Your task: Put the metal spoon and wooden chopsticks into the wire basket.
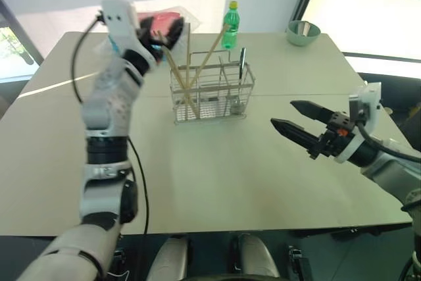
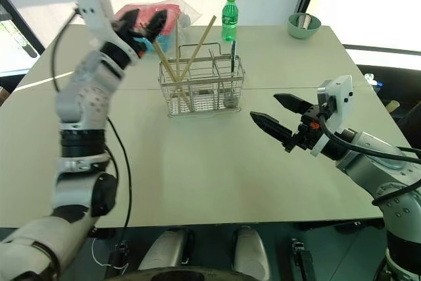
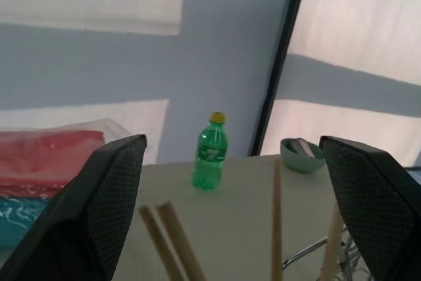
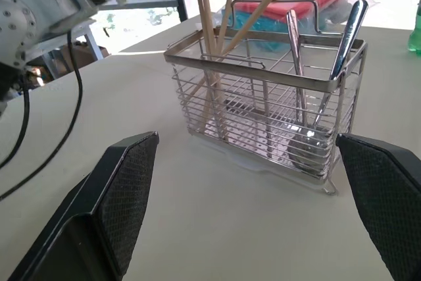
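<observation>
The wire basket point(image 1: 212, 93) stands upright on the pale table, past its middle. Several wooden chopsticks point(image 1: 209, 54) stand in its left compartments, leaning apart, with their tops well above the rim. The metal spoon point(image 4: 295, 57) stands in a right compartment, bowl down, beside a darker shiny handle point(image 4: 347, 31). My left gripper point(image 1: 161, 31) is open and empty. It hangs up beside the chopsticks' tops point(image 3: 170, 231), at the basket's left. My right gripper point(image 1: 283, 113) is open and empty, well above the table to the basket's right, pointing at it.
A green plastic bottle point(image 1: 230, 24) stands behind the basket. A pale green bowl point(image 1: 303, 32) sits at the far right corner. Red and teal packets in clear plastic point(image 2: 161, 10) lie at the far edge, behind my left gripper. Bare table point(image 1: 217, 176) spreads in front.
</observation>
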`<act>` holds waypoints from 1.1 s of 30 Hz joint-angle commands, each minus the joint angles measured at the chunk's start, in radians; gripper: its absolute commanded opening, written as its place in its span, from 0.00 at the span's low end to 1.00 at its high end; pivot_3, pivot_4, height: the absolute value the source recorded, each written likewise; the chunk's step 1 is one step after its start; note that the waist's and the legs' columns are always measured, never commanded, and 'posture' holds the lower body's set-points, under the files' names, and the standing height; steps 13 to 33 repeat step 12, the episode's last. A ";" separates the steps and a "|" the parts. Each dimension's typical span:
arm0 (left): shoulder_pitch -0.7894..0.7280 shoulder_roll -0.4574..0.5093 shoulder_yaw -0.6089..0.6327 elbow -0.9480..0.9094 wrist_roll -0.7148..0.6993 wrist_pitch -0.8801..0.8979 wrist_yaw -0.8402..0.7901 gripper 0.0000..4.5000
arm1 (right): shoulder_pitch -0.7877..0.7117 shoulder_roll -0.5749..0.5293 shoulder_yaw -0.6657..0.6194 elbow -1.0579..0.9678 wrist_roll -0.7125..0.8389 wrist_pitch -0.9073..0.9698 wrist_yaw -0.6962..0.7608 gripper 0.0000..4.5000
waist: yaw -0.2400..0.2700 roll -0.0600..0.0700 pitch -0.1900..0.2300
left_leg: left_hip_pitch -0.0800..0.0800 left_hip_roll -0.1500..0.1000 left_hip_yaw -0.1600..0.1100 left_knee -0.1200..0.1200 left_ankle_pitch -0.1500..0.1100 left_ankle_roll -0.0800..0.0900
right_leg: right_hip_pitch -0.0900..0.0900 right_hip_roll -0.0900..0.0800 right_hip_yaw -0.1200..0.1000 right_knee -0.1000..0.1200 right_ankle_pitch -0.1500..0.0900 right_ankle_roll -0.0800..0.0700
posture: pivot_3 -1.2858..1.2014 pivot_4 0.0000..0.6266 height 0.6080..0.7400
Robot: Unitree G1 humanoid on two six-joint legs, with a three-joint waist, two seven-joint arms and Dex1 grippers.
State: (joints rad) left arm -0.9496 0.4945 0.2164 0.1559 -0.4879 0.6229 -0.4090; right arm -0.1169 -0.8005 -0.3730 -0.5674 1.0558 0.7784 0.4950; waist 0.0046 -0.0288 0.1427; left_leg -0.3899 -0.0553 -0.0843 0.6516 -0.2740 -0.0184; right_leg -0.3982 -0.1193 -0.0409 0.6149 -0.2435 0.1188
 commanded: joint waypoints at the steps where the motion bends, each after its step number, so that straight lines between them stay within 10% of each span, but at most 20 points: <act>1: 0.033 0.172 -0.025 -0.054 -0.042 0.077 -0.246 0.99 | -0.021 -0.045 -0.034 0.031 -0.052 -0.046 0.077 1.00 | 0.000 0.003 -0.001 | 0.001 0.000 0.000 -0.001 0.000 0.000 | 0.001 0.000 0.000 0.000 0.000 0.000 | 0.52 0.24 0.45; 11: 0.412 0.543 0.011 -0.226 -0.044 0.063 -0.626 0.99 | -0.108 -0.121 0.000 0.215 -0.178 -0.106 0.278 1.00 | 0.009 0.004 0.001 | 0.000 0.001 0.000 -0.001 0.000 0.000 | 0.001 -0.004 0.002 -0.002 -0.003 -0.005 | 0.52 0.24 0.45; 33: 0.429 0.549 0.022 -0.237 -0.045 0.065 -0.625 0.99 | -0.122 -0.118 0.009 0.227 -0.185 -0.106 0.285 1.00 | 0.009 0.004 0.001 | 0.000 0.000 0.000 -0.001 0.000 0.000 | 0.001 -0.005 0.002 -0.002 -0.003 -0.005 | 0.52 0.24 0.45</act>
